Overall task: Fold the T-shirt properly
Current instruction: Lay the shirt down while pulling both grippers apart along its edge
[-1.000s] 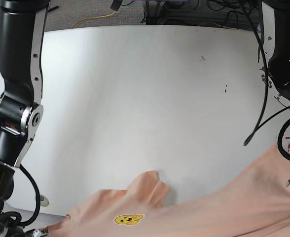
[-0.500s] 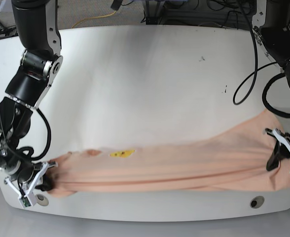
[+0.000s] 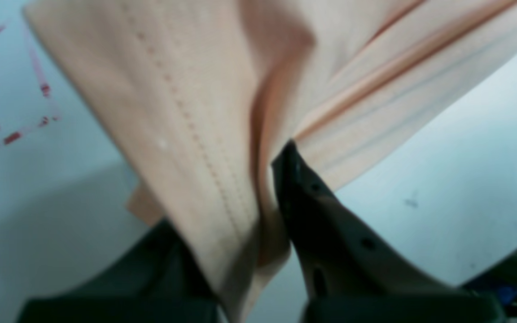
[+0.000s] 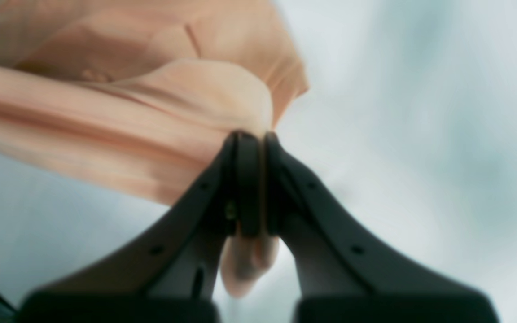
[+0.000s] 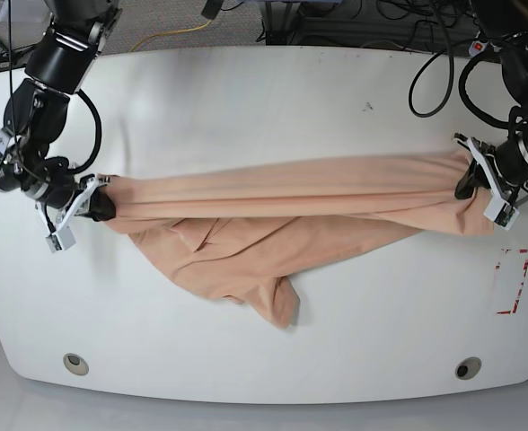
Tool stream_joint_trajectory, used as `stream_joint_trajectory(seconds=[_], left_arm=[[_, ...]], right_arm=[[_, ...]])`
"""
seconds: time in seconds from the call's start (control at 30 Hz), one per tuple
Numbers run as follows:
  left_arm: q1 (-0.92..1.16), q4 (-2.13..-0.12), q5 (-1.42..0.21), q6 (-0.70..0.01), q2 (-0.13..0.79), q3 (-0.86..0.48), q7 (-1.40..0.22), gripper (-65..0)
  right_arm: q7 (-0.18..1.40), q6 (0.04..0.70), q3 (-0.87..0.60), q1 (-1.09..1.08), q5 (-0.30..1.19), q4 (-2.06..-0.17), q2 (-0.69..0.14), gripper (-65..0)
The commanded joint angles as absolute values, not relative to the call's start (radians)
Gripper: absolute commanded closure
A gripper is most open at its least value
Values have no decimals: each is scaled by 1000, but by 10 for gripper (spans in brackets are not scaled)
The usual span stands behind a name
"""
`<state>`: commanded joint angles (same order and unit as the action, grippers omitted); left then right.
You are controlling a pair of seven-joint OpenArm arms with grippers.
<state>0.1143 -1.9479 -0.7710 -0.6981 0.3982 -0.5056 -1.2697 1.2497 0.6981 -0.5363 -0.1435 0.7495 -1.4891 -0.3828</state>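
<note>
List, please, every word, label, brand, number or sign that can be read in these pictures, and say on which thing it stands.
No readable text, brand or number shows in any view.
T-shirt: plain peach cloth, no print visible as it hangs stretched between the left gripper and the right gripper.
Table: a dashed red rectangle is marked on it, a sign without letters; it shows also in the left wrist view.

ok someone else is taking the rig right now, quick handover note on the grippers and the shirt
Left gripper: shut on one end of the T-shirt.
Right gripper: shut on the other end.
The T-shirt is stretched taut between them across the white table, with loose cloth sagging toward the near edge.
Done: both ends gripped and pulled out.
Left: no neat fold yet; lay it flat and fold it.
</note>
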Motion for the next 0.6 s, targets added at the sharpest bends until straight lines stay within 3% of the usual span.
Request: stream_joint_trajectory(seconds=[0.6], left_arm=[[335,-1948,-769,-698,435,-570,-1271,-6]], right_arm=[[1314,698,-591,81,972,-1489,-410,0]])
